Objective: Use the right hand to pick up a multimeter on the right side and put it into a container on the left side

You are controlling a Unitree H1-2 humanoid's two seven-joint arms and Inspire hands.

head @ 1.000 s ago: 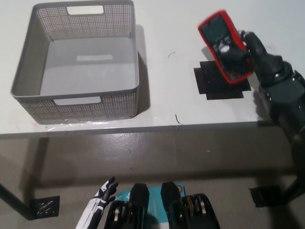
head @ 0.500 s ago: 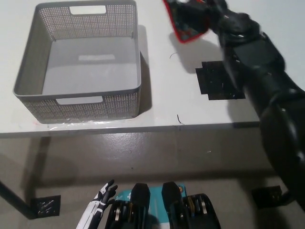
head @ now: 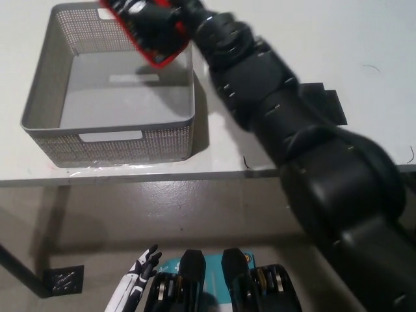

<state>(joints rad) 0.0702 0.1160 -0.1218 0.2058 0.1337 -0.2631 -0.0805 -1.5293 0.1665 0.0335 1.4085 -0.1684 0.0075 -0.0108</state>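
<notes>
My black right hand [head: 162, 23] is shut on the red multimeter [head: 144, 40], holding it tilted in the air over the far right part of the grey mesh basket [head: 104, 140]. Its black arm stretches diagonally across the table from the lower right. The basket stands on the left of the white table [head: 227, 140] and nothing shows inside it. My white left hand [head: 142, 268] hangs low at the bottom left, below the table's front edge, with its fingers apart.
A black square mat [head: 328, 104] lies on the table's right side, partly hidden behind my arm. The table's front edge runs across the middle of the picture, with grey floor below.
My right arm has swung left with the multimeter, from above the table's right side to over the basket's far right part. The left hand has stayed put.
</notes>
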